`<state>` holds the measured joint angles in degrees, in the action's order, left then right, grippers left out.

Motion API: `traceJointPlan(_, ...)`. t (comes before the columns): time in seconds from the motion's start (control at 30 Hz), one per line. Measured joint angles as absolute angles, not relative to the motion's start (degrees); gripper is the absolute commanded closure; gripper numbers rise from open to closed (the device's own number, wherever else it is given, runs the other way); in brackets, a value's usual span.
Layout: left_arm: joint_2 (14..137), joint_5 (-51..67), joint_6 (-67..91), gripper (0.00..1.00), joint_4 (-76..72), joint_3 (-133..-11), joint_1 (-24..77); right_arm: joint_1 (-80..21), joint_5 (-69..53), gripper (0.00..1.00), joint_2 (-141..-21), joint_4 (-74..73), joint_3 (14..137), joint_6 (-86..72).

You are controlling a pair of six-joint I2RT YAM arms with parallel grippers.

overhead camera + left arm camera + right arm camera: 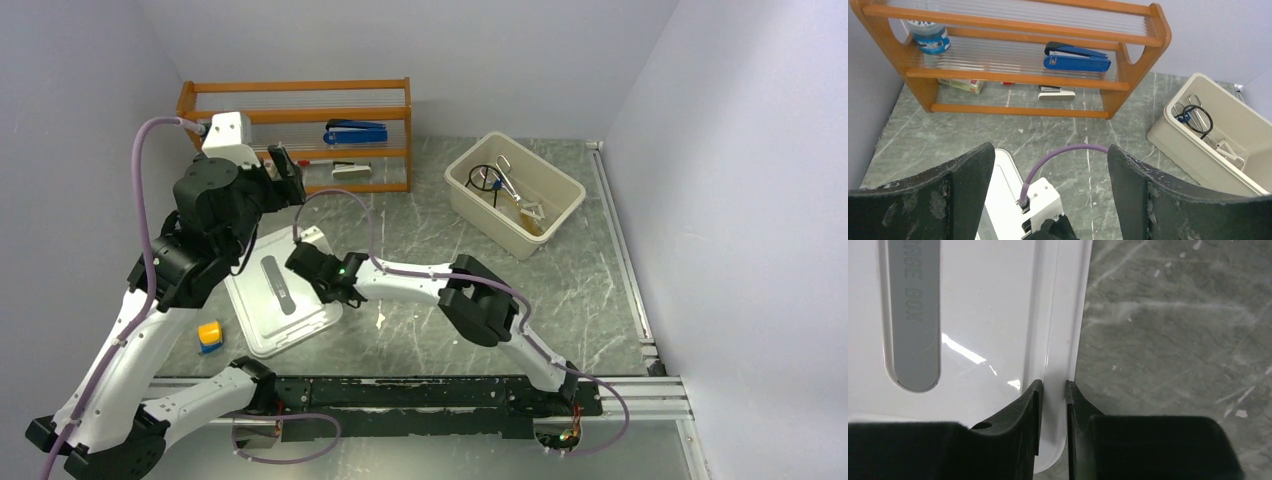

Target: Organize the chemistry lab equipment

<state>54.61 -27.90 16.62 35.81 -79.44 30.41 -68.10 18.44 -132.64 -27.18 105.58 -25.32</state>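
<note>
The right tool [1052, 390] is closed on the raised rim of the white lid [983, 315]: one dark finger lies on the inside of the rim and the other on the outside, with the edge between them. Their bodies hide the lid's near end. The lid is smooth glossy plastic with a grey inset strip [913, 315] bearing embossed letters, of which only the end, "AGE BOX", is readable before the frame cuts them off. In the top view the lid lies flat at the left of the grey-green marbled desk [420, 330], its far corner covered by the left arm, and whatever is under it cannot be seen. The left tool [1049, 147] hangs raised with its scuffed black jaws wide apart and nothing between them, and a purple cable [1058, 155] curves below. The lab equipment sits in the beige bin [495, 225] at the right, well away from both tools: a black wire tripod ring [485, 178] and metal tongs [510, 183] are clear, while the pale pieces [532, 212] beside them are too small to tell apart. The orange shelf [300, 87] stands against the back wall and holds a blue stapler [355, 132]. A yellow-and-blue block [209, 335] rests near the lid's left edge.
</note>
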Motion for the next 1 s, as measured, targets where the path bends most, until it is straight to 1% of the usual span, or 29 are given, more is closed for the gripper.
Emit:
traceJointPlan(0.03,54.57,-27.79,16.80,0.13,35.81,-79.11,30.41,-67.92,18.39,0.85,-132.09,-27.00,104.77,-25.30)
traceJointPlan(0.07,54.54,-27.73,16.97,0.13,35.86,-78.78,30.41,-67.66,18.17,0.86,-131.35,-26.61,103.53,-25.34)
traceJointPlan(0.3,54.54,-26.98,17.82,0.14,35.75,-77.36,30.41,-65.08,16.47,0.86,-121.51,-25.23,88.82,-25.06)
traceJointPlan(0.37,54.24,-26.41,18.17,0.14,35.18,-75.88,30.41,-63.96,16.27,0.84,-118.02,-25.39,83.90,-25.15)
traceJointPlan(0.5,53.89,-24.51,19.35,0.15,34.94,-71.42,30.41,-62.41,16.27,0.69,-113.69,-25.67,77.97,-25.69)
traceJointPlan(0.57,54.02,-23.64,20.05,0.15,35.03,-69.84,30.41,-62.04,16.34,0.66,-113.19,-25.85,77.17,-25.98)
traceJointPlan(0.67,54.28,-22.92,21.04,0.16,35.00,-68.77,30.41,-61.65,16.67,0.66,-113.51,-26.15,77.62,-25.89)
traceJointPlan(0.87,52.12,-25.54,22.28,0.14,34.63,-63.53,30.41,-59.92,16.51,0.69,-117.32,-25.08,82.35,-25.65)
traceJointPlan(0.93,50.92,-27.03,23.03,0.14,35.07,-61.23,30.41,-59.27,16.34,0.75,-117.86,-24.03,82.70,-25.65)
traceJointPlan(1.0,49.76,-27.83,24.12,0.14,35.46,-59.00,30.41,-58.74,15.94,0.88,-118.17,-23.38,82.94,-25.58)
